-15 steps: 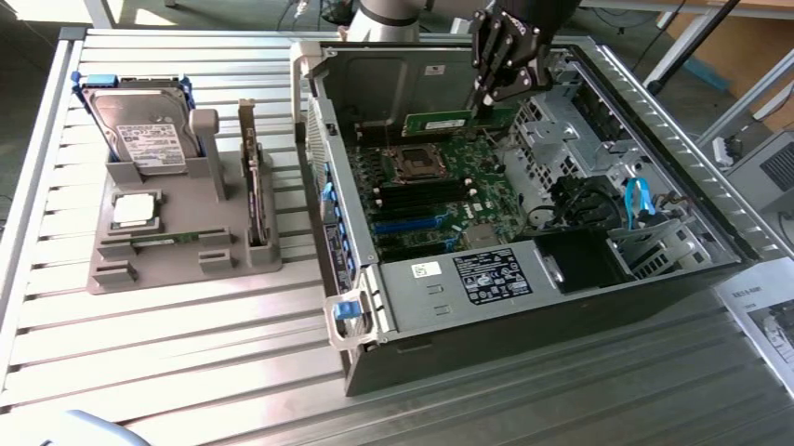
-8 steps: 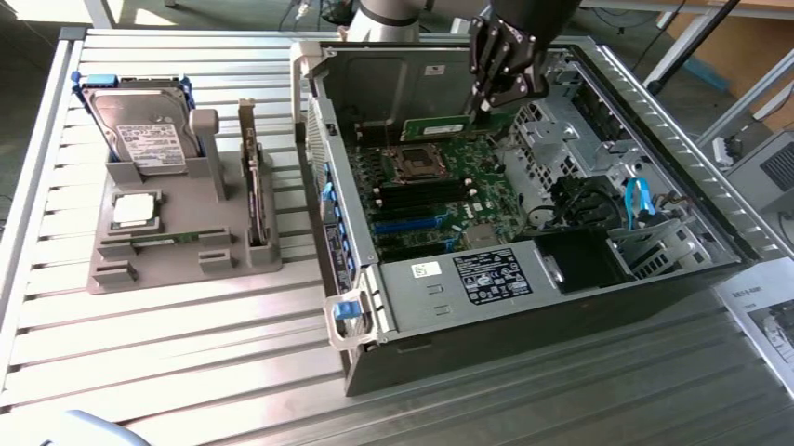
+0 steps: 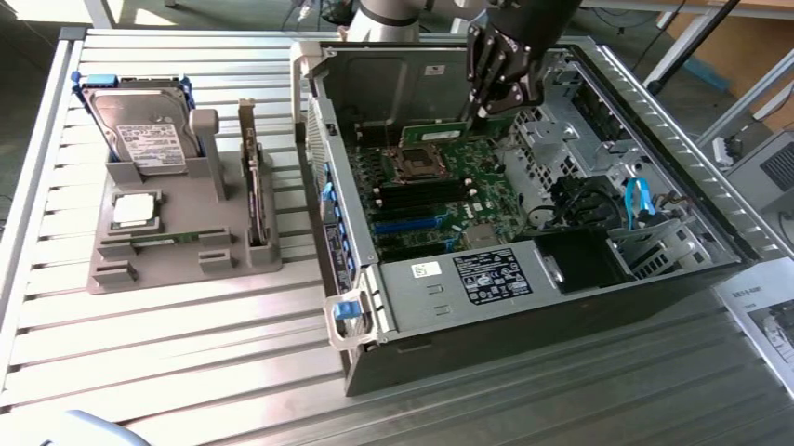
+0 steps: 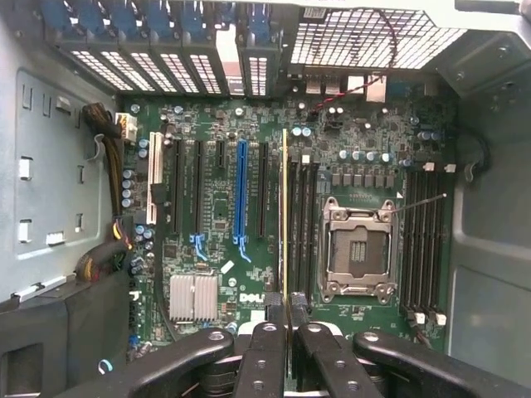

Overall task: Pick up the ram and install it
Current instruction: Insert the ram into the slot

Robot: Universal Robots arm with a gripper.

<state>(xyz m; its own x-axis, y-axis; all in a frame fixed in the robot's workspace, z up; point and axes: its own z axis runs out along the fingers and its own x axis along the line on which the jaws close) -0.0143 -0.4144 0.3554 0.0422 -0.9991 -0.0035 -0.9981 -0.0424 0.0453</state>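
**Ram held edge-on over the board, its length parallel to the memory slots**

Wrist view. Your gripper [image 4: 284,313] is clenched on the ram [image 4: 284,215]. The two inner fingers [image 4: 265,344] press its flat faces from either side. The stick runs straight out from between them as a thin pale line, seen along its upper edge. The task's thing is therefore in the grip itself, directly beyond the fingertips, with the motherboard [image 4: 207,249] beneath it.

The relation to note is one of axes. The ram's long axis runs away from the gripper in the plane between the fingers. It lies parallel to the bank of dark memory slots [image 4: 304,224] just beside it, on the side toward the empty CPU socket [image 4: 357,249]. A second bank of slots [image 4: 423,240] lies beyond the socket, well apart from the stick. Judged from this angle, the ram sits slightly to one side of the nearest slot rather than squarely over it. You cannot tell whether its lower edge touches the board.

Exterior view. The gripper reaches down into the open computer case [image 3: 372,84]. The ram shows as a green strip [image 3: 434,122] reaching sideways from the fingertips, with the socket near it on the board below.
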